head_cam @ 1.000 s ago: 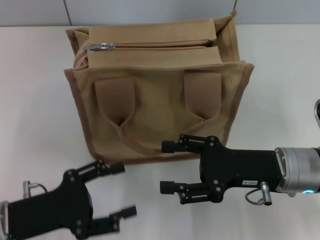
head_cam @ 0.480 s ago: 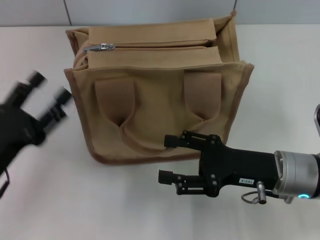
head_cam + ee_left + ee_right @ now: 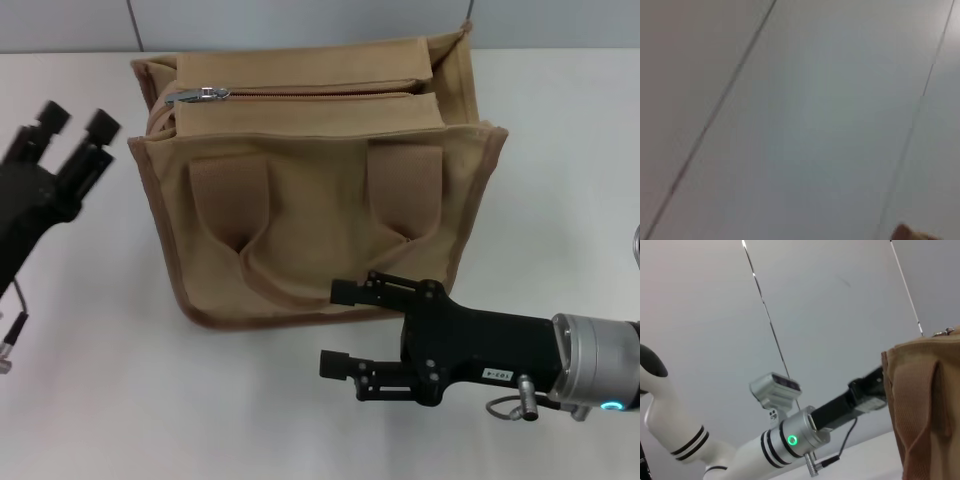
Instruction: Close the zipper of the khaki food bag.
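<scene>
The khaki food bag (image 3: pixel 320 230) stands upright in the middle of the white table, strap handle facing me. The zipper (image 3: pixel 320 91) runs along its top, with the silver pull tab (image 3: pixel 200 95) at its left end. My left gripper (image 3: pixel 77 118) is open and empty just left of the bag's upper left corner, fingers pointing away from me. My right gripper (image 3: pixel 335 327) is open and empty in front of the bag's lower edge, fingers pointing left. The right wrist view shows the bag's side (image 3: pixel 922 405) and my left arm (image 3: pixel 790 440) beyond it.
The white table (image 3: pixel 560 150) extends on both sides of the bag. A grey panelled wall (image 3: pixel 300 20) runs behind it. The left wrist view shows only wall panels and a sliver of khaki cloth (image 3: pixel 912 234).
My left arm has swung from the table's front left up to the bag's left side. My right gripper has drifted slightly nearer to me, staying open.
</scene>
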You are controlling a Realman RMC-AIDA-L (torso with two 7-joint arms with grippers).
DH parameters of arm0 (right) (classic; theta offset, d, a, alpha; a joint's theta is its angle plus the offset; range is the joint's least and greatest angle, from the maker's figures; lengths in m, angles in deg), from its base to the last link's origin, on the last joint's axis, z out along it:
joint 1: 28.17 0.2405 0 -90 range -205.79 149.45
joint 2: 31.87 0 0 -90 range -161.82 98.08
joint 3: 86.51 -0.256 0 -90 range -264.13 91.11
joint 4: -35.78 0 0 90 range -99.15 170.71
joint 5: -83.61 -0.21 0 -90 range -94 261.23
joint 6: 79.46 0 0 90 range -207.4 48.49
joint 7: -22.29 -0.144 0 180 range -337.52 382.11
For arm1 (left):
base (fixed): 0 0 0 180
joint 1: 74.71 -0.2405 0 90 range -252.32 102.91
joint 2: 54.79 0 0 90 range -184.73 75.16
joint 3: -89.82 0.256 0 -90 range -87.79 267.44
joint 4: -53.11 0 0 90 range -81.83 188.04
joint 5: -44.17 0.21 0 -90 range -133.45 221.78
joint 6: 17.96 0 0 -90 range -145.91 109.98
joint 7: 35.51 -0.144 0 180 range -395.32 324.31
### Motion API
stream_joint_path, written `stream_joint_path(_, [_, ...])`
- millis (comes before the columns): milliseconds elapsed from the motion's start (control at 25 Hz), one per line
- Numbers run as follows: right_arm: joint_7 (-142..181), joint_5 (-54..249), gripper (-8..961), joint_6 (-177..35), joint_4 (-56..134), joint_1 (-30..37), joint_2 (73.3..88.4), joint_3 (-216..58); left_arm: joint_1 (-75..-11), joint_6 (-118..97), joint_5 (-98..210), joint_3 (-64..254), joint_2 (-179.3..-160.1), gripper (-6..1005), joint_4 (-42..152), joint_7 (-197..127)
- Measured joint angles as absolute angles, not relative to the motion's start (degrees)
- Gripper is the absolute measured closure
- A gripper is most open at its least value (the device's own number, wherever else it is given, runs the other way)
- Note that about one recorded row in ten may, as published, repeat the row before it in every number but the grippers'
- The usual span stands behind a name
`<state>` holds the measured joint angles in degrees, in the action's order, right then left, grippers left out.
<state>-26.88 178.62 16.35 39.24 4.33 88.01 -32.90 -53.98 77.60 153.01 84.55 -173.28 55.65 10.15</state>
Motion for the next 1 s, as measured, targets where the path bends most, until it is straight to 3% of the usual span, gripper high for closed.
stream_joint_path(1000, [-26.5, 178.6, 146, 16.5, 39.2, 4.7, 88.01, -33.5, -46.8, 77.6, 152.5, 96.2, -173.54, 213, 61.4, 13.4])
